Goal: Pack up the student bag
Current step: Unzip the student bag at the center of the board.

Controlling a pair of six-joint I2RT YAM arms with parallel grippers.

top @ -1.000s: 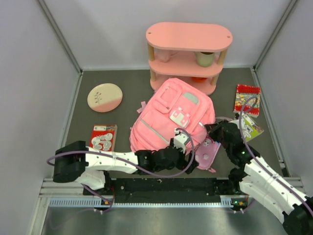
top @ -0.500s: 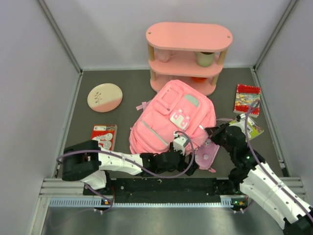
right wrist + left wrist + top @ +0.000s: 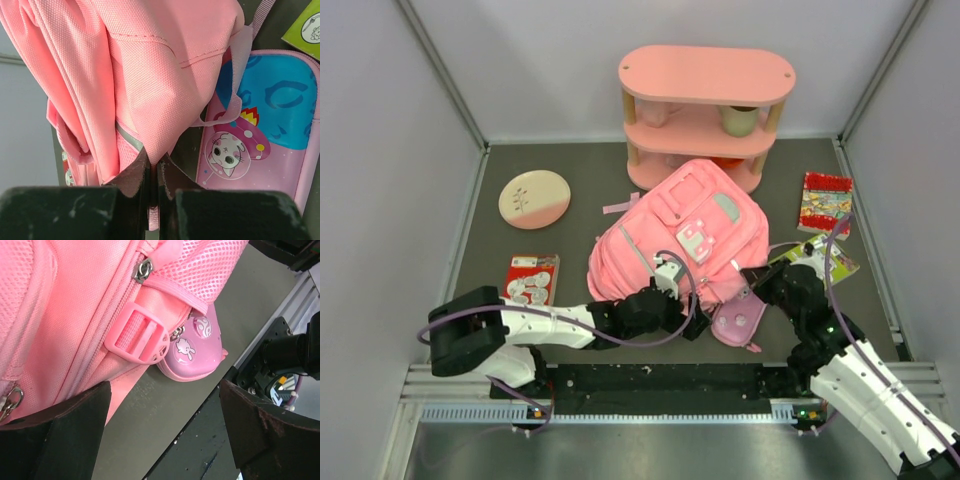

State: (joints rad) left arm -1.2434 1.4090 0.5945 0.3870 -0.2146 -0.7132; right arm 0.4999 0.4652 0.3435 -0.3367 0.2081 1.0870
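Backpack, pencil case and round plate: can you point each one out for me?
backpack (image 3: 655, 225), overhead view, on its pink front panel.
pencil case (image 3: 192, 352), left wrist view, on its purple lid beside the bunny.
round plate (image 3: 534, 198), overhead view, at its centre.

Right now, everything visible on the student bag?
The student bag is a pink fabric backpack with a mesh panel, zip pockets, a mint-and-white flap and a strap buckle. It lies slumped on the table, front up, far end near the shelf. The right hand pinches a fold of its edge; the pencil case touches its near corner.
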